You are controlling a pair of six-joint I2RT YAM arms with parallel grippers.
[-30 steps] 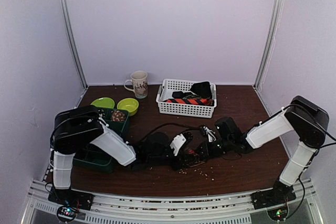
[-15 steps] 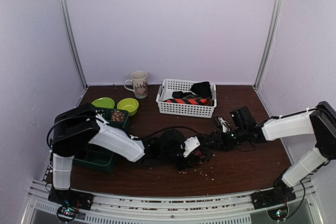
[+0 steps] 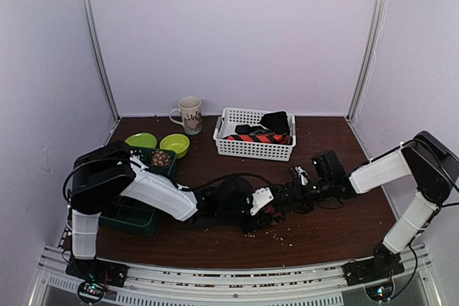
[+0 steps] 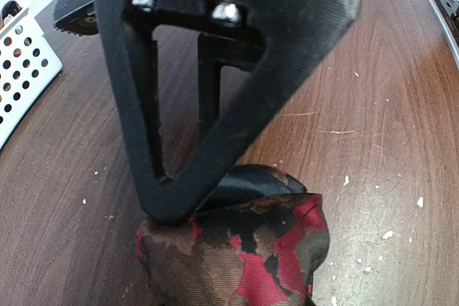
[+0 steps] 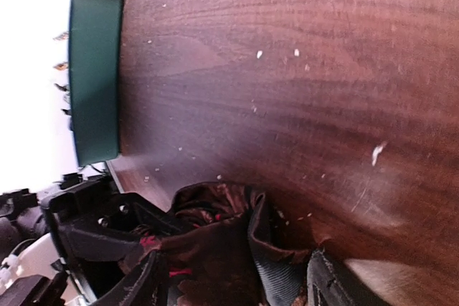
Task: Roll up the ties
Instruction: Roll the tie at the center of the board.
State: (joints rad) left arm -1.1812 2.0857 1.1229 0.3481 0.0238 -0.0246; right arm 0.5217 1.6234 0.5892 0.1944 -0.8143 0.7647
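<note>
A brown, red and black patterned tie (image 4: 237, 256) lies bunched in a loose roll on the wooden table (image 4: 373, 105), near the middle in the top view (image 3: 275, 213). My left gripper (image 3: 262, 204) is shut on the roll. One black finger (image 4: 215, 105) of my right gripper presses onto its top. My right gripper (image 5: 240, 284) stands open, its fingers on either side of the tie (image 5: 229, 241), and in the top view it (image 3: 292, 193) sits just right of the roll. More ties, one orange-red striped (image 3: 262, 137), lie in the white basket (image 3: 251, 150).
The basket stands at the back centre and shows at the left of the left wrist view (image 4: 21, 62). A mug (image 3: 190, 115), two green bowls (image 3: 140, 140) (image 3: 175, 144) and a dark green tray (image 5: 93, 84) are at the left. Crumbs (image 3: 283, 233) dot the table.
My right gripper has shifted a little to the right. My left gripper slid right and closed a little on the tie.
</note>
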